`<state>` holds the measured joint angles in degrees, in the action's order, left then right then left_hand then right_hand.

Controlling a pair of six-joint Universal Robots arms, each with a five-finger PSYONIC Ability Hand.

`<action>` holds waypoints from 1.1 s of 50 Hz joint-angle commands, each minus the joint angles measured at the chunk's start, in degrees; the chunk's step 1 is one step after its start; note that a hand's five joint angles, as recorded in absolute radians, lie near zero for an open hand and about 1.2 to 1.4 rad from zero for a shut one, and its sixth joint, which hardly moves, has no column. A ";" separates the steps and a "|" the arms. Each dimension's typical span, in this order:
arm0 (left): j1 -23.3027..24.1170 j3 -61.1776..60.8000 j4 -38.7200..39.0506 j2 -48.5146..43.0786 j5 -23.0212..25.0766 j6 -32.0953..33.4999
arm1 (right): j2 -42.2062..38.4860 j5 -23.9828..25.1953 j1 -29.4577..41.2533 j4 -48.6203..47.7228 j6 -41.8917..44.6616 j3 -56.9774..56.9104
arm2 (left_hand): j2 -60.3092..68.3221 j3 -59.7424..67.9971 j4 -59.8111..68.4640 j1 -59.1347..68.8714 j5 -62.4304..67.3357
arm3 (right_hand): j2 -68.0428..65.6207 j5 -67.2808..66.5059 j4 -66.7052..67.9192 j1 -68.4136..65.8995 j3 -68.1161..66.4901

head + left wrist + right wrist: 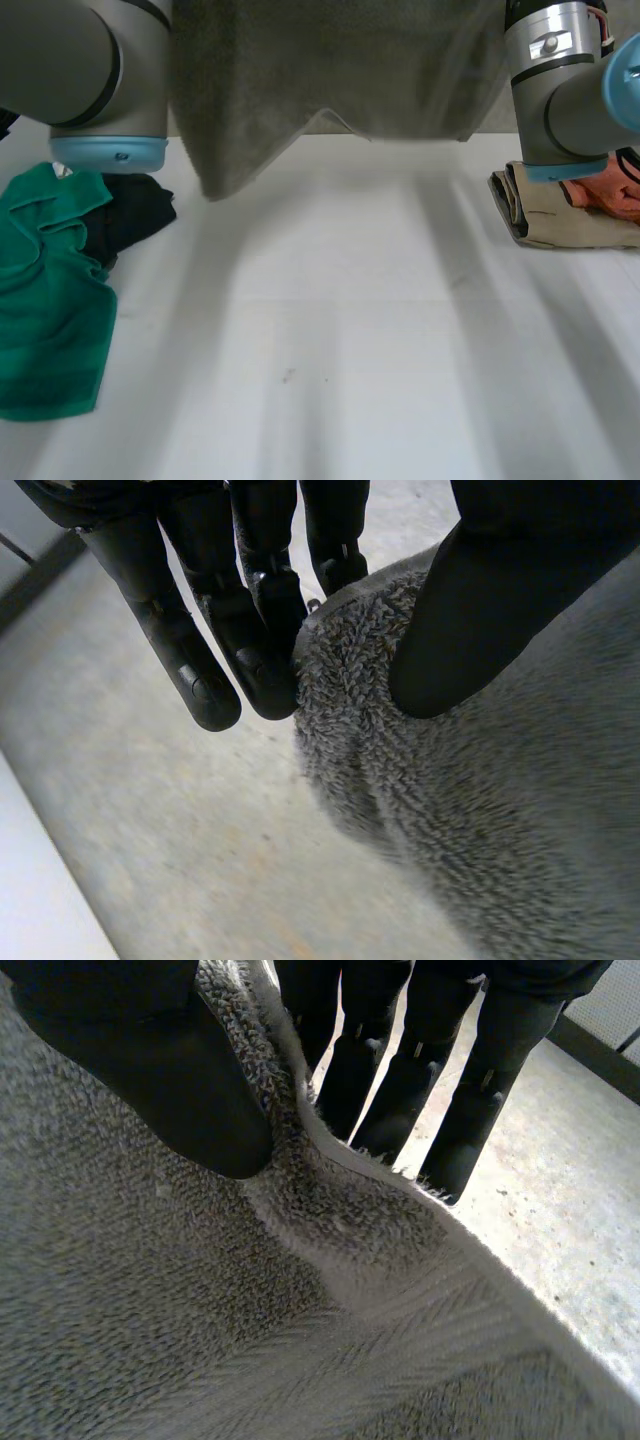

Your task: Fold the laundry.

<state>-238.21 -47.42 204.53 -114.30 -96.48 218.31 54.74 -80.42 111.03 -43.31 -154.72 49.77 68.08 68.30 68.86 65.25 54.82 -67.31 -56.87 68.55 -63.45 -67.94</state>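
The grey towel (330,80) hangs spread between the 2 arms, well up off the white table (350,350). In the head view its lower edge runs uneven over the far part of the table, with 1 corner drooping lowest on the left arm's (80,70) side. In the left wrist view, the left hand (250,630) has the towel's fluffy edge pinched between its thumb (500,610), which presses on the pile from one side, and its nearly straight fingers (200,670) behind the cloth. In the right wrist view, the right hand (150,1070) grips the towel the same way: the thumb lies on the near face and the fingers (360,1070) stand straight behind the hemmed border, which runs up between them. The rest of the towel falls away below both palms. On the table beside the left arm lies a crumpled green cloth (50,300), with a black cloth (130,215) touching it at its far side. Beside the right arm (560,90), well apart from these, sits a folded beige cloth (560,215) with an orange cloth (610,195) on top of it.
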 commanded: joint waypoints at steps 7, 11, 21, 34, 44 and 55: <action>1.61 -45.51 -2.22 13.40 -4.51 -3.33 | 7.23 8.69 -2.22 17.11 5.13 26.50 | 11.92 11.69 11.14 14.75 15.18 | -12.69 -13.13 11.45 -16.55 -12.06; 1.96 -54.96 2.79 9.10 -4.95 -3.07 | 5.39 11.95 -3.10 20.45 8.55 34.86 | 11.92 11.69 11.14 14.75 15.18 | -12.69 -13.13 11.45 -16.55 -12.06; 4.69 -57.43 -3.86 3.29 -5.39 -3.68 | -0.51 8.96 -3.89 26.43 10.85 38.39 | -40.49 -40.72 -41.28 -37.67 -37.24 | -12.69 -13.13 11.45 -16.55 -12.06; -13.56 -59.09 -16.96 15.23 11.19 -16.59 | 2.31 8.17 -3.45 28.80 6.46 39.18 | -58.08 -58.30 -58.86 -55.25 -54.82 | -12.69 -13.13 11.45 -16.55 -12.06; -24.66 -63.23 -22.95 14.54 28.53 -14.06 | 1.95 8.00 -3.19 28.80 6.28 38.74 | -46.44 -46.66 -47.22 -43.61 -43.18 | -12.69 -13.13 11.45 -16.55 -12.06; -25.46 -64.46 -16.28 8.39 30.03 -11.59 | 1.87 7.12 -3.01 28.80 6.19 38.74 | -40.86 -41.08 -41.64 -38.03 -37.60 | -12.69 -13.13 11.45 -16.55 -12.06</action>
<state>-264.48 -112.10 184.45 -102.86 -66.15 206.30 56.64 -73.00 107.95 -14.50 -148.54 88.40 26.17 26.17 26.37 26.48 16.52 -67.31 -57.37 68.60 -63.45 -67.98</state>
